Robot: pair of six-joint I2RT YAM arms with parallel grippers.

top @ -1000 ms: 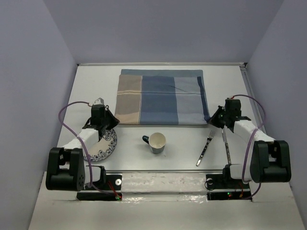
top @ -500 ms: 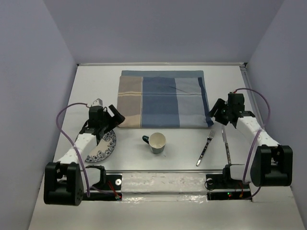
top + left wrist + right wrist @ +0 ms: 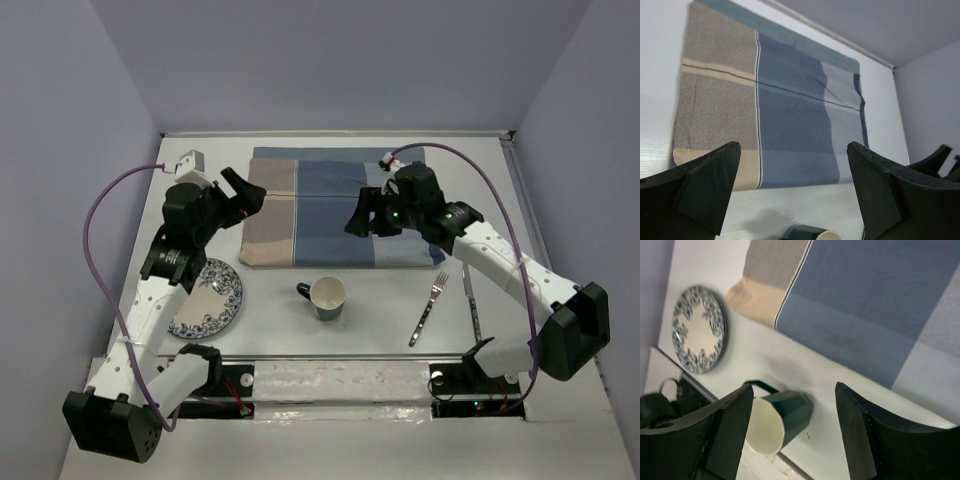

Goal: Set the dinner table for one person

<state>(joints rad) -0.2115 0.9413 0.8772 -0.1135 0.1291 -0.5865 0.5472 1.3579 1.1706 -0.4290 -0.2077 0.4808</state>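
The white dinner table (image 3: 385, 300) carries a blue-and-tan cloth mat (image 3: 335, 205) (image 3: 790, 100) (image 3: 865, 305) spread at the back. In front of it lie a blue-patterned plate (image 3: 208, 298) (image 3: 697, 330), a dark green mug (image 3: 325, 297) (image 3: 777, 425) (image 3: 807, 233), a fork (image 3: 428, 308) and a knife (image 3: 471, 300). My left gripper (image 3: 245, 192) (image 3: 792, 145) hovers open over the mat's tan left part, holding nothing. Over the mat's front middle my right gripper (image 3: 362, 215) (image 3: 794, 390) is open and empty, with the mug below it.
Grey walls close in the table at the back and both sides. A metal rail (image 3: 340, 358) runs along the near edge between the arm bases. Purple cables (image 3: 100, 210) arc off both arms.
Both arms rose, the left nearly straight up from over the plate, the right swinging inward to the mat from beside the knife. Both grippers went from shut to open.
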